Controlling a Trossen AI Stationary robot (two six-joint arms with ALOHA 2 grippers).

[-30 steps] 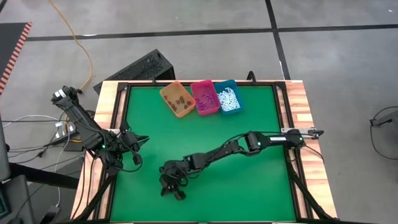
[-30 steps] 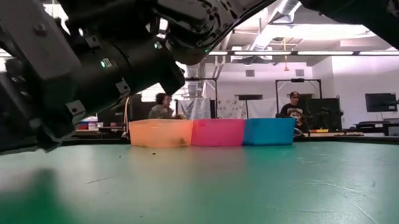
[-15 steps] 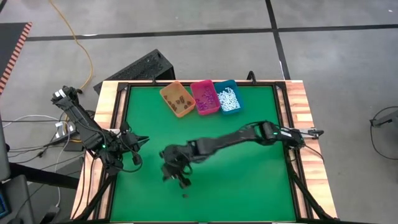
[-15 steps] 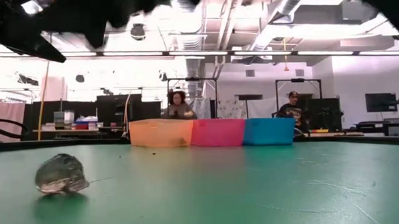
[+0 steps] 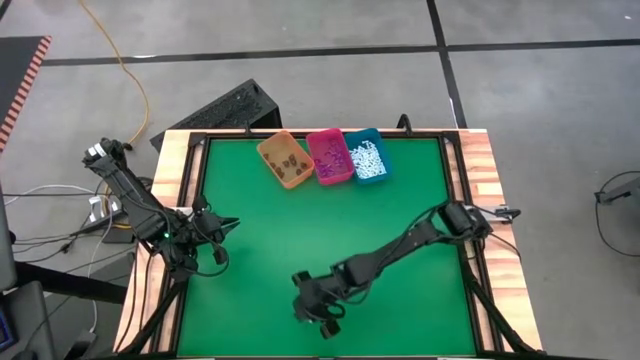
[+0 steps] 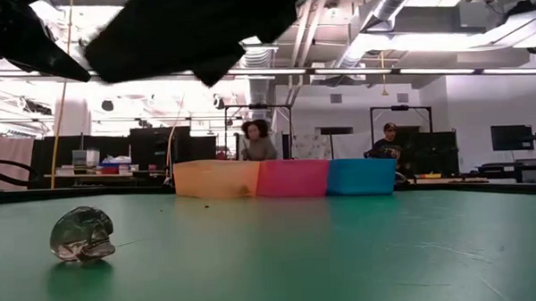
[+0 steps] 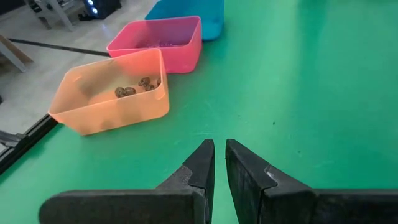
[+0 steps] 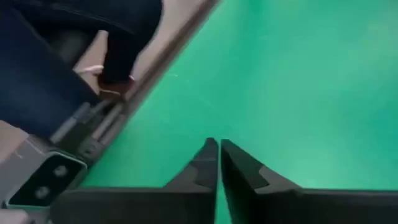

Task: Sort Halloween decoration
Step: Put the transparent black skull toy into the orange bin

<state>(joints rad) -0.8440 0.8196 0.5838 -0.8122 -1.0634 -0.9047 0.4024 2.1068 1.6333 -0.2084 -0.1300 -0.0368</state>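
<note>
One small dark, see-through Halloween decoration piece (image 6: 81, 235) lies by itself on the green table (image 6: 343, 255), near its near edge. Above it hangs my right gripper (image 5: 322, 322) (image 8: 218, 148), shut, with nothing between its fingers. From above, the gripper hides the piece. My left gripper (image 5: 232, 224) (image 7: 220, 149) waits shut at the table's left side, pointing toward the bins. At the far edge, the orange bin (image 7: 112, 99) holds dark brown pieces, the pink bin (image 5: 328, 156) purple ones and the teal bin (image 5: 366, 153) white ones.
The three bins stand side by side at the far edge, resting on their bottoms. A wooden frame (image 5: 478, 160) borders the green table. A person's leg and shoe (image 8: 112, 81) show beyond the table's edge. People sit in the room behind (image 6: 261, 142).
My right gripper has risen from the table, where it stood low at the near middle, and has swung toward the near right. The dark piece, hidden behind the gripper a second ago, now lies uncovered on the table.
</note>
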